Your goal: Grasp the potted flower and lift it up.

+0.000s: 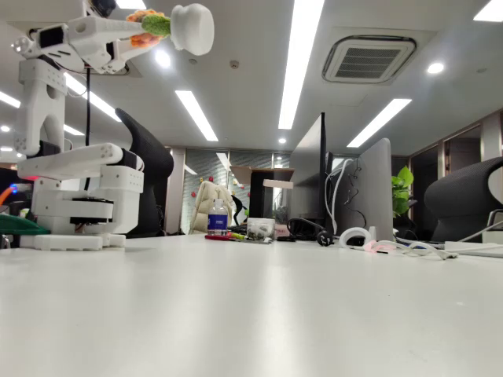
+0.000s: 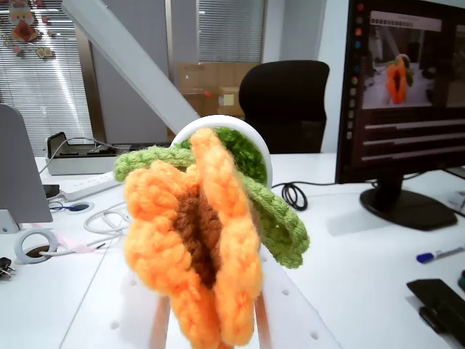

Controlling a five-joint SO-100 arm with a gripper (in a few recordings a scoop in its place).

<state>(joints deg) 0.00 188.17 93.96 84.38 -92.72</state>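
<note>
While the white five-joint arm (image 1: 75, 169) stands at the left of the pale tabletop (image 1: 259, 314) in the fixed view, its gripper (image 1: 145, 31) is raised high near the ceiling lights, well clear of the table. Clamped between the jaws is the potted flower (image 1: 177, 27), a small knitted orange sunflower with a dark brown centre and green leaves in a squat round white pot; it lies tilted on its side, the pot pointing right and the petals toward the arm. Seen from the wrist view, the potted flower (image 2: 211, 240) faces the camera, its orange petals squeezed together around the brown centre, green leaves spread behind them and the white pot rim just beyond. The white gripper fingers run from the bottom up to the flower.

Background items in the fixed view: a blue-labelled plastic bottle (image 1: 218, 217), a grey monitor back (image 1: 365, 192), a black office chair (image 1: 149, 169) and a leafy green plant (image 1: 402, 188). Also visible in the wrist view are a second black office chair (image 2: 285, 105) and a black monitor (image 2: 407, 94) on a round stand.
</note>
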